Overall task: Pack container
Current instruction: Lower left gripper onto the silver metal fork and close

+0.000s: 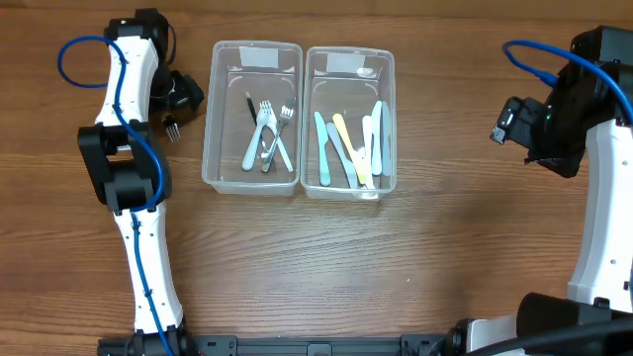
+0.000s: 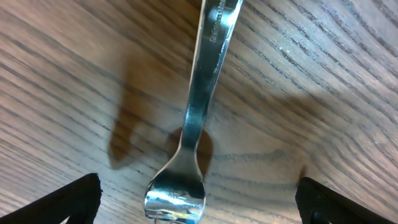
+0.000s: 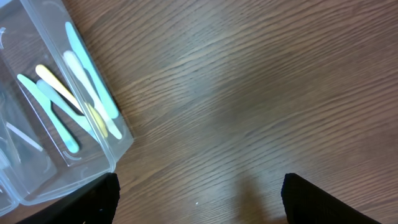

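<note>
Two clear containers stand side by side at the table's middle. The left container [image 1: 209, 148] holds several forks [image 1: 267, 133], metal and pale blue. The right container [image 1: 392, 124] holds several plastic knives [image 1: 348, 146], blue, yellow and white. A metal fork [image 2: 198, 118] lies on the wood left of the containers, its tines [image 1: 171, 130] showing below my left gripper [image 1: 176, 107]. That gripper [image 2: 198, 208] hovers right over the fork, open, one finger to each side of the fork's head and touching nothing. My right gripper [image 3: 199, 199] is open and empty over bare wood.
In the right wrist view the right container's corner [image 3: 62, 177] sits close to the gripper's left finger [image 3: 93, 199], the knives [image 3: 93, 68] inside it. From overhead, my right gripper [image 1: 506, 121] hangs well to the right of both containers.
</note>
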Tool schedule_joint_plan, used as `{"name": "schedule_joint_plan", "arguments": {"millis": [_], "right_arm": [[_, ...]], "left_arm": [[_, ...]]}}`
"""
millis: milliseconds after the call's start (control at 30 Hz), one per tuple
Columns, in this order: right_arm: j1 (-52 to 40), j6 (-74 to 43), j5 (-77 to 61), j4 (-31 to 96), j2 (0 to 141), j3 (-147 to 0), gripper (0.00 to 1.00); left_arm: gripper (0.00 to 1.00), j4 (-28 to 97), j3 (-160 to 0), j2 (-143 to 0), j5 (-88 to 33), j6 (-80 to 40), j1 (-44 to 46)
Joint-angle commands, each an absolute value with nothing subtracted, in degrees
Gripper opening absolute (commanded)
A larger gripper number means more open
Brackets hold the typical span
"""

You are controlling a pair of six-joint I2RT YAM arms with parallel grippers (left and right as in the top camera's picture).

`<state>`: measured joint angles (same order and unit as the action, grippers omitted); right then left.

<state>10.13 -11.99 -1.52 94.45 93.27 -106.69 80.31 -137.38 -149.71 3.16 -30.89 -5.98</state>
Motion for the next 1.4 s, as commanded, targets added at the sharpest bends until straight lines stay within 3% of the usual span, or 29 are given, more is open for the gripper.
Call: {"name": "schedule_joint_plan", "arguments": {"millis": [0,633,733,1067,1233,1367], "right_arm": [[10.15,-11.97,-1.65,94.41,92.68,-106.83,0.85],[10.15,-11.94,-1.63,94.39,92.68,-106.83,0.86],[10.15,-11.94,-1.63,94.41,92.68,-106.83,0.86],[10.15,-11.94,-1.63,94.63,92.68,-106.83,0.86],[10.15,-11.94,-1.63,94.63,92.68,-106.83,0.86],[10.15,-11.94,-1.63,94.63,92.68,-106.83,0.86]], "left_arm": [[1.00,80.12,-137.62,-151.74,2.28,-29.10,-5.76],[1.00,79.05,-136.92,-152.70,2.74,-28.27,-6.00],[0.93,79.37,-136.90,-152.70,2.94,-28.27,-5.98],[0.83,80.14,-132.99,-152.70,4.34,-28.34,-6.00],[0.70,80.58,-132.25,-152.70,5.56,-28.29,-6.00],[0.51,80.84,-132.25,-152.70,5.76,-28.27,-6.00]]}}
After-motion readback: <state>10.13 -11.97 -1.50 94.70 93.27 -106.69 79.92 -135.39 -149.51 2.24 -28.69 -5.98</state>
